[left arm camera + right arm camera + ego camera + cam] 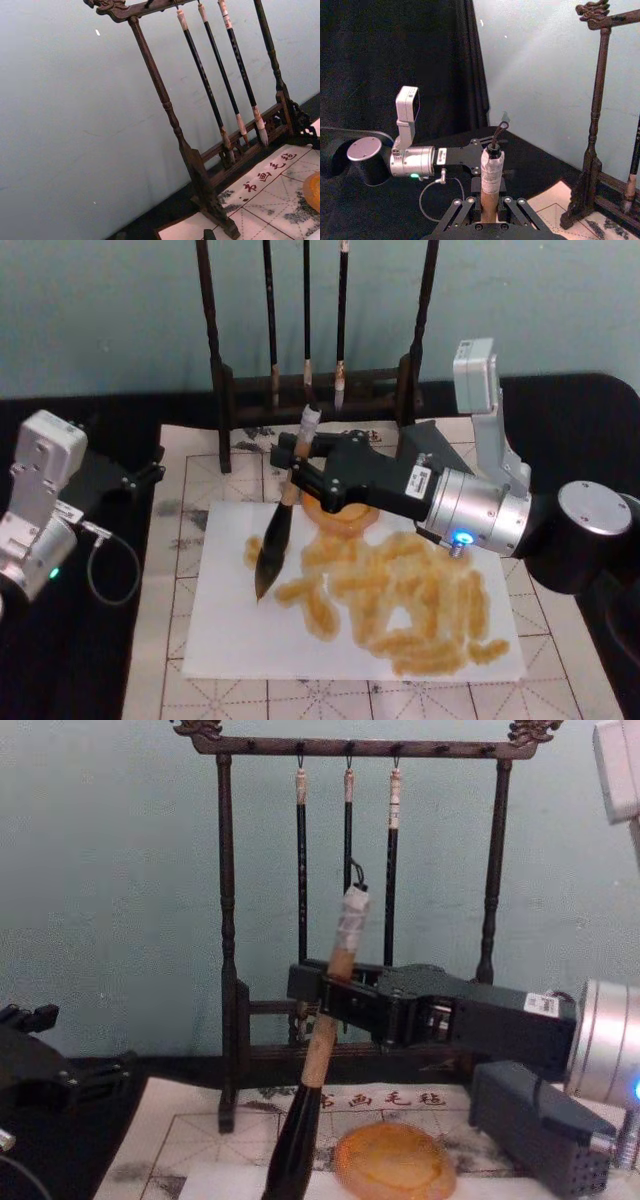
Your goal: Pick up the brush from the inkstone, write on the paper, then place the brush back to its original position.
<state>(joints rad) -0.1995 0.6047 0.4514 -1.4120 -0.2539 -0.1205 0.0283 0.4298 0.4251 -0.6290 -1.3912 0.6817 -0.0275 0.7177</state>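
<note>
Teal wall and brush rack (228, 920) behind; grid mat (200, 490) on black cloth. White paper (330, 650) carries amber strokes. My right gripper (295, 468) is clamped on the brush (272, 550) handle. The tuft tip is at the paper's left part; contact unclear. Inkstone (393, 1162) sits just behind. Left gripper (140, 478) is parked at left. Writing step, I judge: light pressure, steady tilt, slow drag, stay on the sheet.

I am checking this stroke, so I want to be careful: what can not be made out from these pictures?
- Whether the brush, shut in the right claw, touches the paper: the head view looks from above; the chest view's bottom edge cuts off the tuft.
- Part of the inkstone in the head view: the right claw covers it there.
- The left claw sits idle at the left.
</note>
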